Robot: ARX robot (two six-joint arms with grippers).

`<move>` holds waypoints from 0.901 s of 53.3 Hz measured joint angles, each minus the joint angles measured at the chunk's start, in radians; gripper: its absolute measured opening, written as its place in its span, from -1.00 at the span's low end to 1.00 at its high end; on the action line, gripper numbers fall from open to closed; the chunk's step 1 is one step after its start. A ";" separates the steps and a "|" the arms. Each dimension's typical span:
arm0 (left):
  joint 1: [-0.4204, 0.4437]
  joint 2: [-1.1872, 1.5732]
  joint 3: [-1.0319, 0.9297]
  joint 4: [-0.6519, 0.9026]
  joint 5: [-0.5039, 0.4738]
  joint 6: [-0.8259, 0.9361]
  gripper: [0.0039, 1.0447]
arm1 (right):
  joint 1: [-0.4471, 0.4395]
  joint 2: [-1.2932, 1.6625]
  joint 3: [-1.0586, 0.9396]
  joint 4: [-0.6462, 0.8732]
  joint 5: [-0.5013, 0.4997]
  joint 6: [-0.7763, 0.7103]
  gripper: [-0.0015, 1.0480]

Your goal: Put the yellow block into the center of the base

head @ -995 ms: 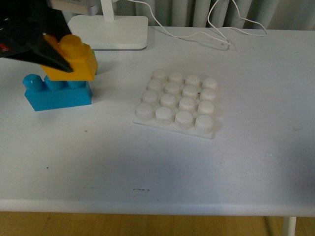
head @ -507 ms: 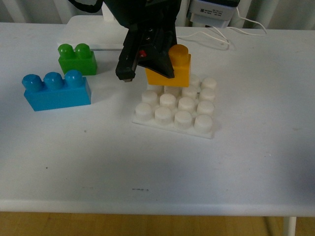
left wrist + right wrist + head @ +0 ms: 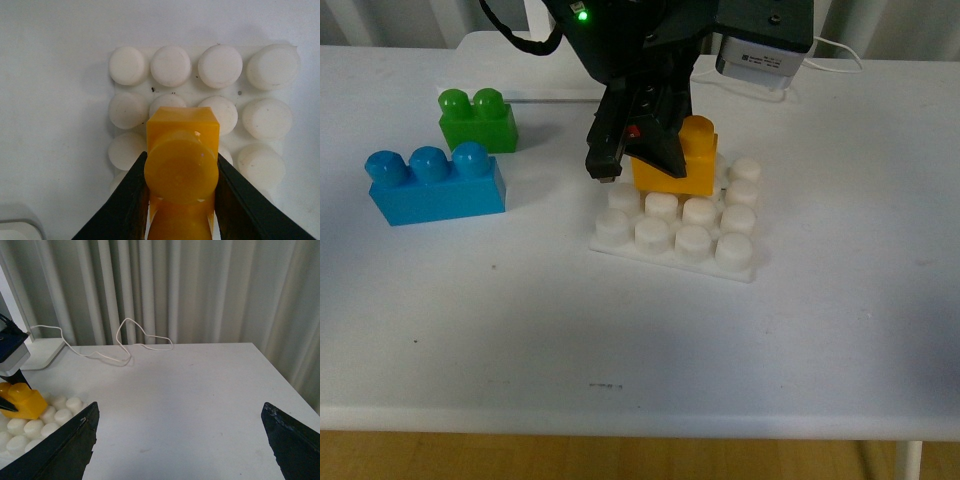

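Left gripper (image 3: 181, 156) black — tapered fingers (image 3: 125, 205), red mark (image 3: 634, 131), green light (image 3: 582, 15).

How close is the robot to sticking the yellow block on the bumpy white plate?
Grabbing is done: the left gripper holds the yellow block. It's right over the base, near the middle studs. Still to do: press it down firmly, then let go.
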 joint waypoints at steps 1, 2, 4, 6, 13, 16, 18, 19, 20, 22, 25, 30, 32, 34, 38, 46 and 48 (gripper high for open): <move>0.000 0.001 0.001 0.000 -0.001 0.000 -0.40 | 0.000 0.000 0.000 0.000 0.000 0.000 0.82; 0.000 0.004 0.003 -0.001 -0.002 0.001 -0.40 | 0.000 0.000 0.000 0.000 0.000 0.000 0.82; -0.001 0.008 0.007 -0.003 -0.003 0.003 -0.40 | 0.000 0.000 0.000 0.000 0.000 0.000 0.82; -0.001 0.013 0.011 -0.003 -0.004 0.003 -0.40 | 0.000 0.000 0.000 0.000 0.000 0.000 0.82; -0.002 0.022 0.023 -0.005 -0.013 0.004 -0.40 | 0.000 0.000 0.000 0.000 0.000 0.000 0.82; -0.002 0.023 0.024 -0.006 -0.018 0.006 -0.40 | 0.000 0.000 0.000 0.000 0.000 0.000 0.82; -0.002 0.024 0.026 -0.005 -0.018 0.006 -0.40 | 0.000 0.000 0.000 0.000 0.000 0.000 0.82; -0.002 0.025 0.026 -0.005 -0.018 0.006 -0.40 | 0.000 0.000 0.000 0.000 0.000 0.000 0.82; -0.002 0.026 0.027 -0.006 -0.018 0.006 -0.40 | 0.000 0.000 0.000 0.000 0.000 0.000 0.82; -0.002 0.027 0.028 -0.006 -0.019 0.006 -0.40 | 0.000 0.000 0.000 0.000 0.000 0.000 0.82; -0.001 0.029 0.031 -0.005 -0.020 0.006 -0.40 | 0.000 0.000 0.000 0.000 0.000 0.000 0.82; -0.001 0.031 0.033 -0.006 -0.020 0.006 -0.40 | 0.000 0.000 0.000 0.000 0.000 0.000 0.82; -0.002 0.032 0.033 -0.005 -0.020 0.006 -0.40 | 0.000 0.000 0.000 0.000 0.000 0.000 0.82; -0.001 0.033 0.033 -0.004 -0.020 0.006 -0.40 | 0.000 0.000 0.000 0.000 0.000 0.000 0.82; -0.002 0.035 0.033 0.003 -0.021 0.006 -0.40 | 0.000 0.000 0.000 0.000 0.000 0.000 0.82; -0.002 0.042 0.035 0.009 -0.020 0.005 -0.40 | 0.000 0.000 0.000 0.000 0.000 0.000 0.82; -0.002 0.043 0.035 0.010 -0.020 0.005 -0.40 | 0.000 0.000 0.000 0.000 0.000 0.000 0.82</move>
